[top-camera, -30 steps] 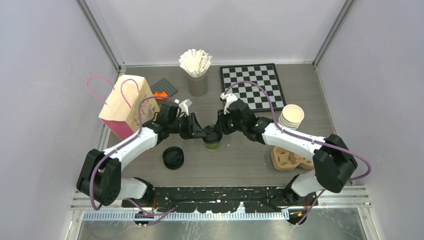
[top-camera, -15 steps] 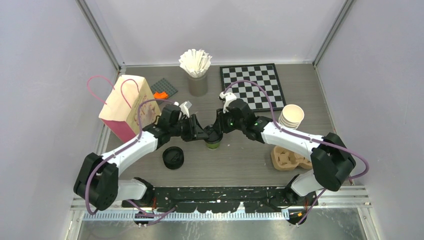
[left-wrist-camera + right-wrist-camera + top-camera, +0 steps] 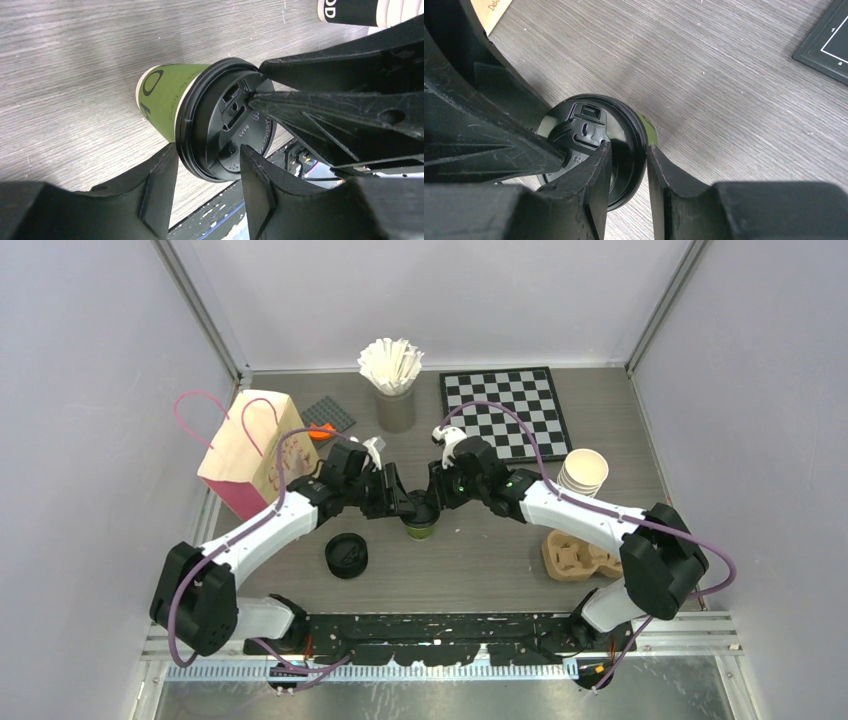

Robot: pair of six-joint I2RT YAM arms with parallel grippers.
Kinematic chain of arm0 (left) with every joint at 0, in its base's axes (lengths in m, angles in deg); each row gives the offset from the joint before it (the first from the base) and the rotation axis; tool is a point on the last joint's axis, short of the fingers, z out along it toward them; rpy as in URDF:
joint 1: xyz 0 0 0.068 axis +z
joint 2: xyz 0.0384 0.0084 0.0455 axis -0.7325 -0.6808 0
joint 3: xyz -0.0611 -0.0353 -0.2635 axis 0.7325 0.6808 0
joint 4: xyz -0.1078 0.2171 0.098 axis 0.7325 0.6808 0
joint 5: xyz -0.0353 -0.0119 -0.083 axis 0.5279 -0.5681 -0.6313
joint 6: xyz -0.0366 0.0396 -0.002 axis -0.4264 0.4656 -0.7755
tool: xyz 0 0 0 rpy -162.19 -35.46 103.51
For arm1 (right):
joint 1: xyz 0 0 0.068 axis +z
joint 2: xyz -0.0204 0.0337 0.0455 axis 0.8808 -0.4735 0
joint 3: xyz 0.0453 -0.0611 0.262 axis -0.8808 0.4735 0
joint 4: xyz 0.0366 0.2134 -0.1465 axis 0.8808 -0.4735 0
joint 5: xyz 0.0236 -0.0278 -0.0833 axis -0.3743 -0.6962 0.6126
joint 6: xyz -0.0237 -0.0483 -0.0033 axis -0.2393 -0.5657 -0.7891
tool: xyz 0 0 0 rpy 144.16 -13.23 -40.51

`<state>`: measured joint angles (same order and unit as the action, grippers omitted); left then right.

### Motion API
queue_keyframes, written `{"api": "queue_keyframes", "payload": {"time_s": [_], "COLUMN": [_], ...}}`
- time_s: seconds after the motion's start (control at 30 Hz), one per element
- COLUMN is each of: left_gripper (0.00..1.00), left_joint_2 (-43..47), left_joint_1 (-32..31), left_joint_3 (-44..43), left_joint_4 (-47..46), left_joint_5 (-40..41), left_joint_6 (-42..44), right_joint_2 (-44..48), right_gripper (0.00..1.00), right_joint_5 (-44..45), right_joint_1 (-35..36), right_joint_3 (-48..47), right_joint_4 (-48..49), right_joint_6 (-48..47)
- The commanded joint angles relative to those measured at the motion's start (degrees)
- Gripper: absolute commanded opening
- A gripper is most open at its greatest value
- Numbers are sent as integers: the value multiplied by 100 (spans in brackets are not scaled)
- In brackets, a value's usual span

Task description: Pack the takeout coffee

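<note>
Grey tumbler (image 3: 396, 410) at back holds white folded papers (image 3: 391, 362); cream paper bag with pink handles (image 3: 248, 450), contents not visible. One olive-green paper cup (image 3: 423, 528), upright, black plastic lid (image 3: 227, 127) on, mid grey wood table (image 3: 480, 560). Left gripper (image 3: 208, 152) fingers parted astride lid rim; right gripper (image 3: 628, 147) straddles rim too, pinching or not unclear. One loose black lid (image 3: 346, 555), one brown pulp carrier (image 3: 572, 558).

Bright, even overhead light; soft shadows, little blur.

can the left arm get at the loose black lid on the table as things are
Probably yes: the loose lid lies bare beside its forearm with nothing on it, but its fingers are astride the cup.
</note>
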<state>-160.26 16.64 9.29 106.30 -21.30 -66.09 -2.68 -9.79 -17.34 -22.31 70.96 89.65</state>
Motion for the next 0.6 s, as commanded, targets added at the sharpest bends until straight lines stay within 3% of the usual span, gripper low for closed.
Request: {"api": "queue_keyframes", "payload": {"time_s": [0.0,0.57], "left_gripper": [50,38], "left_joint_2": [-134,-377], "left_joint_1": [-4,-4], "left_joint_3": [-354,-124], "left_joint_4": [-54,-145], "left_joint_5": [57,-55], "left_joint_6": [207,499], "right_joint_2": [-151,145], "right_gripper": [37,52], "right_joint_5": [-93,-91], "right_joint_1": [62,57], "right_joint_3": [-67,-585], "right_joint_4": [-996,-1565], "right_joint_6": [-230,224]}}
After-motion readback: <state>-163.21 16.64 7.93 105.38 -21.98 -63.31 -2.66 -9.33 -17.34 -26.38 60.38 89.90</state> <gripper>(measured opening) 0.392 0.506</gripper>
